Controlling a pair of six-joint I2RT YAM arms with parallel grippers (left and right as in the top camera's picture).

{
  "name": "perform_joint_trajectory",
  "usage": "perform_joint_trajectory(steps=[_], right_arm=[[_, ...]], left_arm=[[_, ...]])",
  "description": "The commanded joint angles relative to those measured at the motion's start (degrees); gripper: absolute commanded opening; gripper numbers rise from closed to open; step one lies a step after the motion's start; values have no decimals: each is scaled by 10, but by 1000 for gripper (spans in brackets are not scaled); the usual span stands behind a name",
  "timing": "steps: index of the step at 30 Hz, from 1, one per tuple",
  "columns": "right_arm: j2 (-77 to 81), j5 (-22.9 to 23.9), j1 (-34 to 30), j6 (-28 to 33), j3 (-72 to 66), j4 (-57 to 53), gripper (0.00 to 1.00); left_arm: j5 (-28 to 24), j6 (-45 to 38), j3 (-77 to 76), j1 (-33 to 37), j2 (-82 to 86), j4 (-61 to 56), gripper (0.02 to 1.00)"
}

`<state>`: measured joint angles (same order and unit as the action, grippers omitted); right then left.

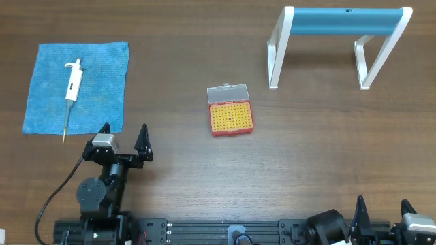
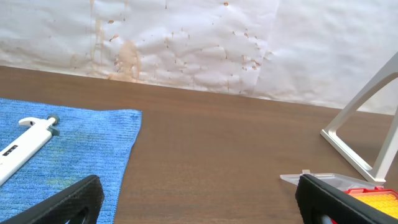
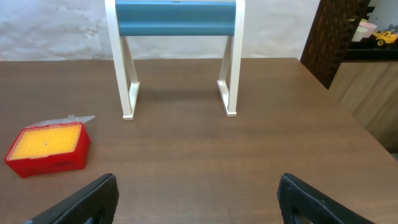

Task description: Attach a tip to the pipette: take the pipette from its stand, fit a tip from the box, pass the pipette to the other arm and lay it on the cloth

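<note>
Wood table (image 1: pixel 177 47): pipette (image 1: pixel 73 85) lying on blue cloth (image 1: pixel 102 75).

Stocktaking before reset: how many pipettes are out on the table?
1: the white plastic pipette lies on the blue textured cloth, far left; the blue-and-white stand holds none.

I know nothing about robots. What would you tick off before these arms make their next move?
1. The pipette lies on the cloth: ok.
2. A tip is fitted: ok, its end poking past the cloth's edge. Whether it is firmly seated: cannot tell.
3. The left gripper is open, empty and beside the cloth: ok.
4. The right gripper is open, empty and near its base: ok.
5. The tip box stands away from both grippers, lid open: ok.
6. The stand is empty: ok.
</note>
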<state>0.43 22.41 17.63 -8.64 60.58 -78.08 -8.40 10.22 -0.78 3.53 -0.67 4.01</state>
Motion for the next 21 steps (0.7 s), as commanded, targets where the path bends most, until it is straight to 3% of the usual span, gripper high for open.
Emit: perform_joint_trajectory(steps=[1, 3, 4, 6, 8, 9, 11, 13, 14, 21], right_arm=[[-1, 5, 0, 3, -1, 7, 831], [-1, 0, -22, 4, -70, 253, 829], [-1, -27, -44, 4, -113, 329, 829], [-1, -258, -185, 7, -339, 619, 829], [-1, -375, -266, 24, -487, 779, 829], [-1, -381, -287, 26, -545, 822, 833], [-1, -374, -299, 89, -589, 830, 831], [-3, -299, -294, 92, -590, 765, 831], [-4, -271, -281, 92, -590, 760, 829], [-4, -243, -174, 103, -599, 730, 831]], left_arm=[[2, 0, 5, -2, 5, -2, 998], [2, 0, 5, -2, 5, -2, 996], [2, 0, 5, -2, 5, -2, 998], [2, 0, 5, -2, 5, -2, 996], [2, 0, 5, -2, 5, -2, 998], [2, 0, 5, -2, 5, -2, 996], [2, 0, 5, -2, 5, -2, 996], [2, 0, 5, -2, 5, -2, 998], [2, 0, 5, -2, 5, -2, 996], [2, 0, 5, -2, 5, -2, 998]])
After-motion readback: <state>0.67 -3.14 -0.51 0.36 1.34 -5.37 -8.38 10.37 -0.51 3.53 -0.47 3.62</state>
